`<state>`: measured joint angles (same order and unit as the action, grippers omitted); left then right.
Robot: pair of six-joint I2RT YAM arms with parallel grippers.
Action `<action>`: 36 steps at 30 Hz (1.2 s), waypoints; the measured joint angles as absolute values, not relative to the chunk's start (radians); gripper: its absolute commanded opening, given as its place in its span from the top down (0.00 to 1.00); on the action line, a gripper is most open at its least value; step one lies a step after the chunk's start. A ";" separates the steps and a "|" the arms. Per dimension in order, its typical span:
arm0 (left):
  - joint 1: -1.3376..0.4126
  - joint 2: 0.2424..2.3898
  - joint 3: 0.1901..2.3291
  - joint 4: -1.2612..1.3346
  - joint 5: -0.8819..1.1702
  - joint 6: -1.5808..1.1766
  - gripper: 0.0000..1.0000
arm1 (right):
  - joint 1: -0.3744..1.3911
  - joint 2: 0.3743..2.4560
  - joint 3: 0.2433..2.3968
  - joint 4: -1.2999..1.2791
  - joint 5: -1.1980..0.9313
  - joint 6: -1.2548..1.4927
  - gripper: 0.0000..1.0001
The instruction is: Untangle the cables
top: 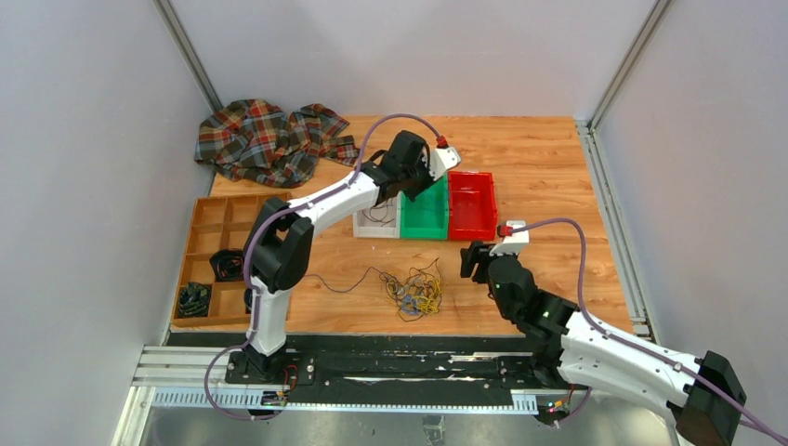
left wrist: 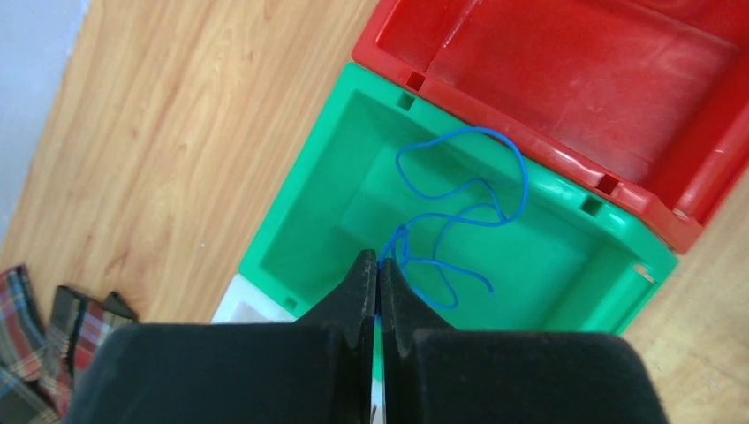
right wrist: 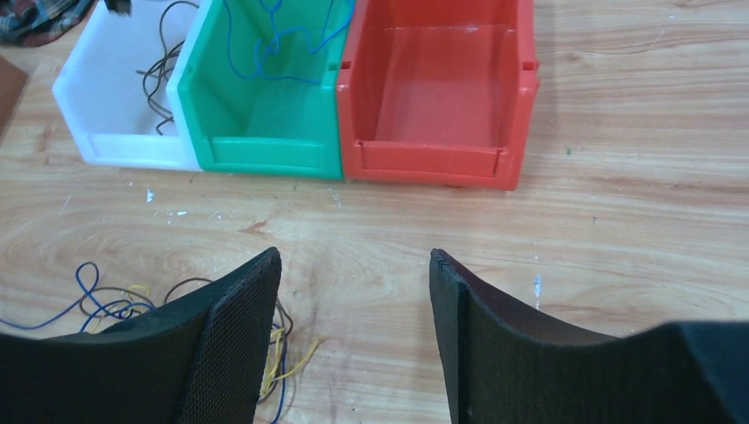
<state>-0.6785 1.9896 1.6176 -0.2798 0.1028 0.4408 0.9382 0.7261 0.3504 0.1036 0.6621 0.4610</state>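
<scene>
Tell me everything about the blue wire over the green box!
The blue wire is very thin, bendy and bright blue, curled in loose loops. The left claw, shut tight, pinches one part of it. The rest hangs down into the green box, which sits between the white box and the red box.

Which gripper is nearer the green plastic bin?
Left gripper: its fingers hang over the green plastic bin, pinching a thin blue wire. Right gripper hovers open over the wooden table in front.
</scene>
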 measured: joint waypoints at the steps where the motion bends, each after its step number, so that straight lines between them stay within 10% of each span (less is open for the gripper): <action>1: -0.678 2.006 1.618 -0.270 0.099 0.435 1.00 | 0.923 0.724 0.355 0.094 0.656 0.468 0.38; 8: -0.678 2.105 1.617 -0.205 0.096 0.386 0.99 | 0.846 0.710 0.368 0.044 0.609 0.503 0.40; 15: -0.677 2.123 1.610 -0.193 0.102 0.361 0.48 | 0.834 0.710 0.369 0.020 0.574 0.509 0.40; 26: -0.661 2.002 1.694 -0.412 0.173 0.385 0.12 | 0.811 0.721 0.391 0.014 0.538 0.509 0.39; 36: -0.662 1.667 1.489 -0.602 0.383 0.406 0.25 | 0.807 0.715 0.402 -0.009 0.504 0.509 0.41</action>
